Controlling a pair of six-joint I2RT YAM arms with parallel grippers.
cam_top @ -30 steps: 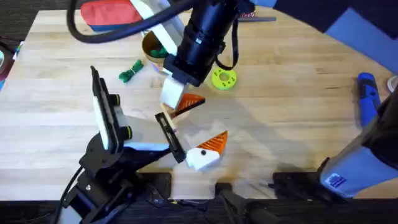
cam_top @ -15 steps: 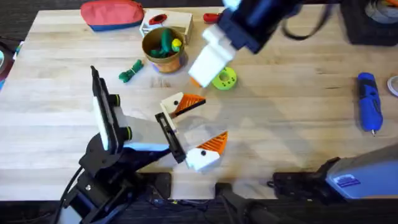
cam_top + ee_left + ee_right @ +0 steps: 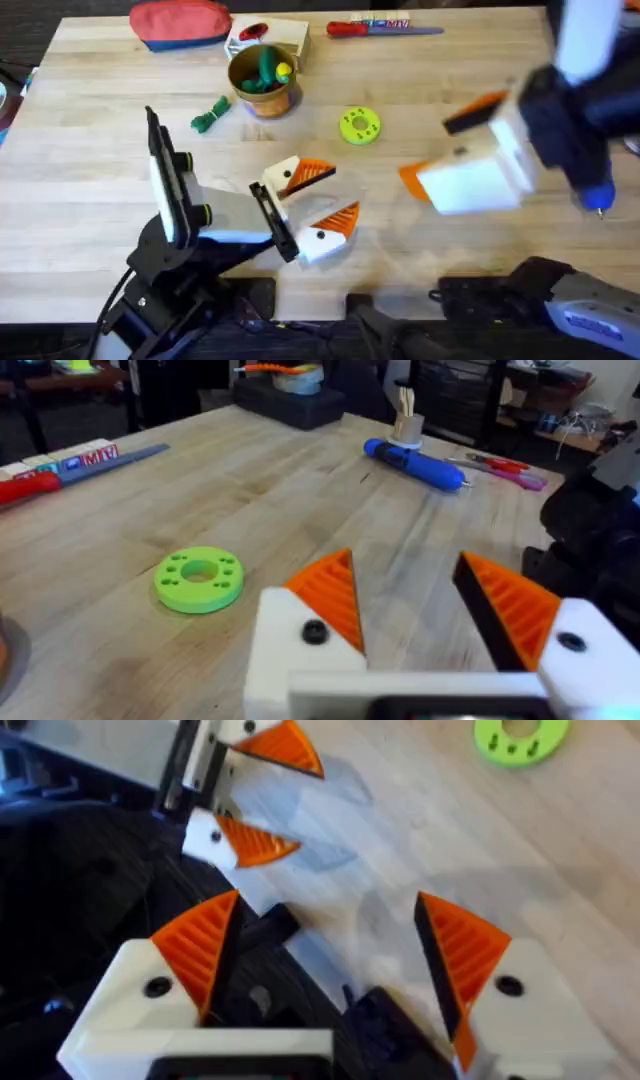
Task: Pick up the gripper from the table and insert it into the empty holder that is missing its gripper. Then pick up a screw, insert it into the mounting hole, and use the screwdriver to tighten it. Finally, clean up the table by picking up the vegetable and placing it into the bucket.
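Observation:
The dark green vegetable (image 3: pixel 210 113) lies on the table left of the tan bucket (image 3: pixel 262 80), which holds green and yellow items. My left gripper (image 3: pixel 335 192) (image 3: pixel 405 575) rests open low over the table's middle, with nothing between its orange pads. Raised over the right side, my right gripper (image 3: pixel 445 145) (image 3: pixel 328 920) is open and empty, and partly covers the blue screwdriver (image 3: pixel 597 192) (image 3: pixel 415 463). The loose gripper, the empty holder and the screw are out of view.
A lime-green disc (image 3: pixel 360 126) (image 3: pixel 200 577) (image 3: pixel 520 735) lies between the bucket and the right gripper. At the back edge are a red pouch (image 3: pixel 180 22), a pale wooden box (image 3: pixel 285 35) and a red-handled file (image 3: pixel 385 28).
My right arm swung from beside the left gripper, past the bucket and disc, over to the table's right side near the blue screwdriver. The left arm has barely moved.

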